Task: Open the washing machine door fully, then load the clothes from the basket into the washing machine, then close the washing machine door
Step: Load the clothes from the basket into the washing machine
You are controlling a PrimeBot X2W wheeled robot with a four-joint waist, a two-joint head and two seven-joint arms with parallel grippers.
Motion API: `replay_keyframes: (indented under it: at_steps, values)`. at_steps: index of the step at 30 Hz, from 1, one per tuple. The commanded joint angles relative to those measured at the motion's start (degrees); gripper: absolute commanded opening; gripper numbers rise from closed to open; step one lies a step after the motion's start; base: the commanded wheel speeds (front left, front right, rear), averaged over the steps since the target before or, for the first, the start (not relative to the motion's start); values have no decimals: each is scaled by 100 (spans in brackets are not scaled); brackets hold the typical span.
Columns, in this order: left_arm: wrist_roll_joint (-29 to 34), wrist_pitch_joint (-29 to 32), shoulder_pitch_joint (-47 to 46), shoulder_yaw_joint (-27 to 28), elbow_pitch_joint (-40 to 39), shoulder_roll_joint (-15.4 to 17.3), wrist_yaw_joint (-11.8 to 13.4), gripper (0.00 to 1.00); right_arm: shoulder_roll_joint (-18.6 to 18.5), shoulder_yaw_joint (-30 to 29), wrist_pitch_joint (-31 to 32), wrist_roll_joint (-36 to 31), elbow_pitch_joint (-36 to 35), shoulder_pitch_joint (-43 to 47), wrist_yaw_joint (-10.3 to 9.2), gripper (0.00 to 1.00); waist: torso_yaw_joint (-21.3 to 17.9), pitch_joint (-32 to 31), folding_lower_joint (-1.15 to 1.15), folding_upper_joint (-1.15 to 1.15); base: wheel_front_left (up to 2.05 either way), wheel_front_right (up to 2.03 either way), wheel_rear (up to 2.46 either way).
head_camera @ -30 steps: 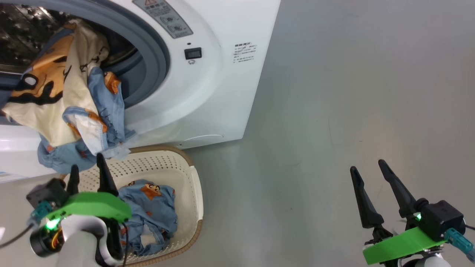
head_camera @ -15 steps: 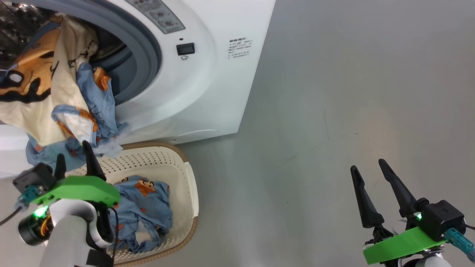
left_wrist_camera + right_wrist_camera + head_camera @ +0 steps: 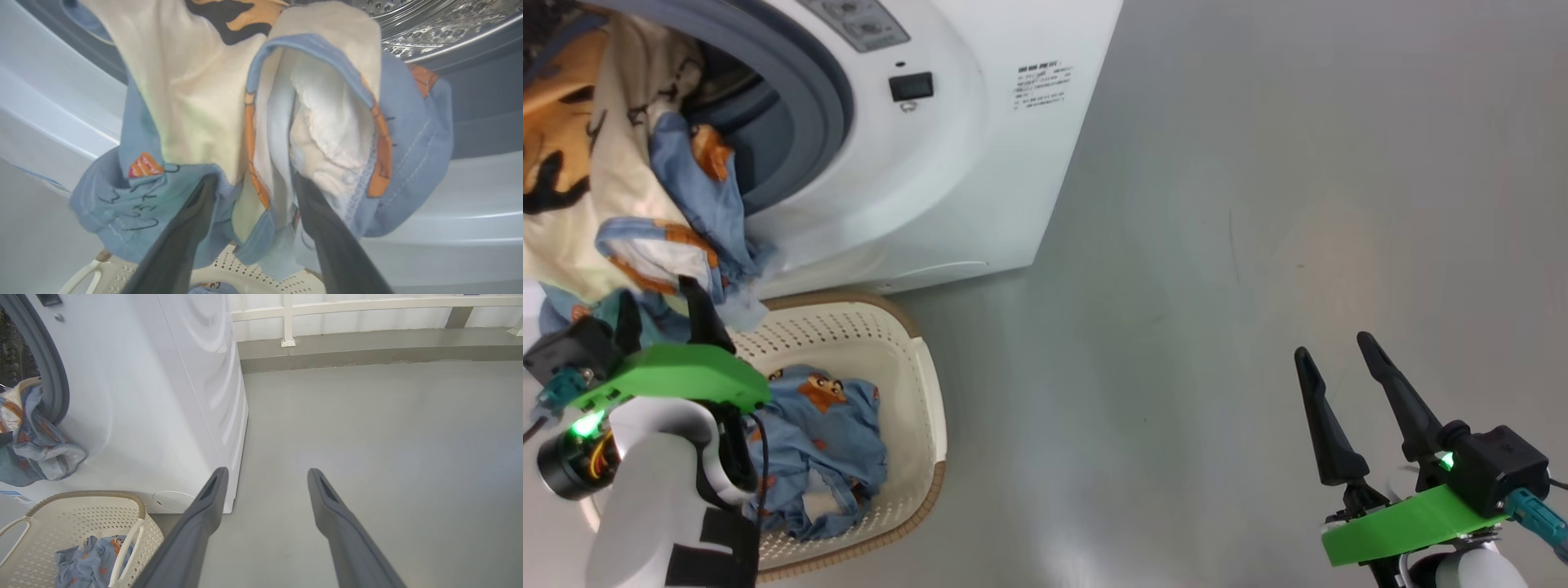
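Two lots of the clothes (image 3: 613, 188) to report. First lot — cream-yellow fabric with cartoon prints, bundled with blue fabric carrying orange prints — draped out of the mouth of the washing machine (image 3: 956, 163), across the grey gasket (image 3: 809, 106) and down the white front panel. Lower folds hanging just above the basket (image 3: 929, 384). Perforated steel drum (image 3: 429, 28) visible behind the bundle in the left wrist view.

Second lot, a crumpled blue piece (image 3: 825, 425) with small orange prints, lying inside the basket on its bottom, toward the near side. Basket itself standing on the grey floor (image 3: 1258, 245), close against the foot of the washing machine and directly under the hanging cloth.

Left gripper (image 3: 658, 292) raised at the bottom edge of the draped bundle, over the far left part of the basket. Jaws spread wide, pinching nothing. In the left wrist view, both dark fingers reaching up to the lowest folds, with a hanging tongue of blue and cream cloth between them; actual contact with the fabric impossible to tell.

Right gripper (image 3: 1332, 345) well apart from washer, basket and cloth — low on the right, over bare floor. Jaws likewise spread, nothing between them. Ahead of it in the right wrist view: the washer's white side panel, then open floor up to a white railing (image 3: 367, 306) at the far edge.
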Motion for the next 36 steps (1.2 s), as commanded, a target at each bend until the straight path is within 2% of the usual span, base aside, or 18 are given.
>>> replay_keyframes:
  at_steps: [1,17,18,19,21,24,36]
  values:
    - [92,-35,-99,162,-80,120,-14,100,-84,107,-27,25,-144,-66,8,100,-46,125,0,0,0,0,0]
    - [182,-36,-518,249,-83,106,-130,100,-162,58,-27,17,-228,-209,8,100,-18,601,0,0,0,0,0]
    - [186,-36,-543,265,-132,106,-124,95,-163,60,-27,17,-230,-217,8,100,-14,615,0,0,0,0,0]
    - [187,-36,-563,284,-183,106,-119,83,-165,63,-27,15,-233,-223,8,100,-10,627,0,0,0,0,0]
    - [191,-36,-595,333,-320,106,-117,47,-169,64,-27,18,-233,-233,8,100,-1,644,0,0,0,0,0]
    - [191,-36,-581,360,-471,106,-111,0,-168,69,-27,24,-221,-245,8,100,13,648,0,0,0,0,0]
    - [13,-36,-180,235,-750,105,-65,0,-119,82,-27,31,-184,-240,8,100,110,515,0,0,0,0,0]
